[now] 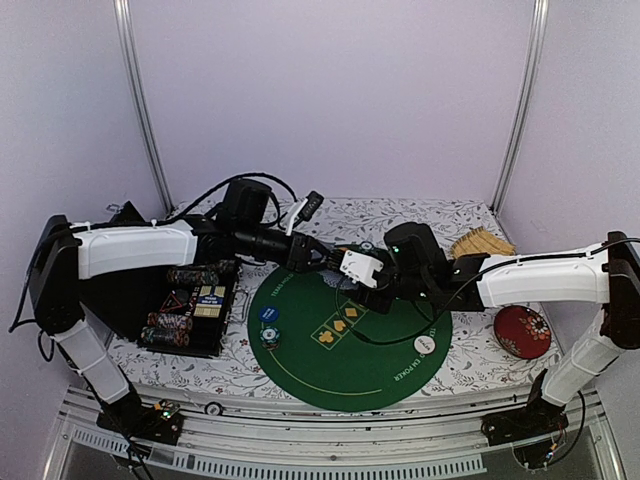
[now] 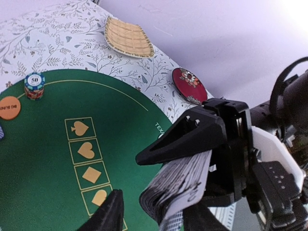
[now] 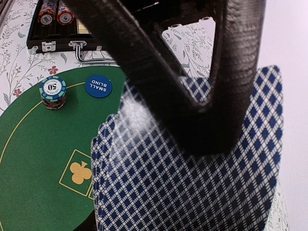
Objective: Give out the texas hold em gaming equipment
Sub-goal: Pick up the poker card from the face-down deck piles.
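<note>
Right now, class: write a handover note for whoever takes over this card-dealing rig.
Left gripper: open, jaws either side of the deck edge.
Right gripper: shut on the deck, above the green mat.
On the mat: chip stack, blue button, orange button, white button.
Done: those laid out.
Left: no cards on the mat yet; more chips sit in the case.

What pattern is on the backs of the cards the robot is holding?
A blue-and-white diamond lattice on the cards, clearest in the right wrist view.
</note>
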You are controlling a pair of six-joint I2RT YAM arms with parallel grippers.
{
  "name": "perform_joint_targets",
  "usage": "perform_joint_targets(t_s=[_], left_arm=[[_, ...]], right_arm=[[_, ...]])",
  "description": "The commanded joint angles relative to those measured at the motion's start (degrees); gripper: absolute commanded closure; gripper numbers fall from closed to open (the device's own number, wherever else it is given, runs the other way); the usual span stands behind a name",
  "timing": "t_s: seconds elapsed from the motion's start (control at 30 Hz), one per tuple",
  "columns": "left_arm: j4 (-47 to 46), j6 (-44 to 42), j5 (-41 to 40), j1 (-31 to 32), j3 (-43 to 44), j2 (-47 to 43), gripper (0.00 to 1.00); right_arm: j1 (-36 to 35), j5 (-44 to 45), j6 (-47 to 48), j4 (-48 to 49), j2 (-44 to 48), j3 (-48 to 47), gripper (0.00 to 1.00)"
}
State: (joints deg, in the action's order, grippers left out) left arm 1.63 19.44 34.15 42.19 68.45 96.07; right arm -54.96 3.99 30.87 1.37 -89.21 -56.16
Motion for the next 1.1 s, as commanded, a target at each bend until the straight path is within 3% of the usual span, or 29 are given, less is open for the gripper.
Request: perform_joint_targets(t_s=[0.0, 0.1, 0.33, 0.77, 1.07], left_arm=[[-0.12, -0.90, 1.06, -0.17, -0.92, -1.96, 0.50], [-0.06, -0.98, 1.32, -0.34, -1.39, -2.73, 0.45], [-0.57, -0.37, 1.17, -1.27, -3.15, -5.26, 0.47], [-1.31, -0.40, 4.46, -1.24, -4.29, -5.94, 0.99], [-5.79, 3.48, 3.21, -3.40, -8.13, -11.32, 1.00]], right_arm=[[-0.16, -0.64, -0.46, 0.79, 2.05, 0.27, 0.50], [-0.12, -0.96, -0.55, 0.79, 2.25, 0.43, 0.50], [-0.07, -1.00, -0.55, 0.80, 2.00, 0.57, 0.50], [-0.10, -0.83, -0.81, 0.59, 2.54, 0.68, 0.51], [1.35, -0.39, -1.24, 1.29, 2.87, 2.44, 0.51]])
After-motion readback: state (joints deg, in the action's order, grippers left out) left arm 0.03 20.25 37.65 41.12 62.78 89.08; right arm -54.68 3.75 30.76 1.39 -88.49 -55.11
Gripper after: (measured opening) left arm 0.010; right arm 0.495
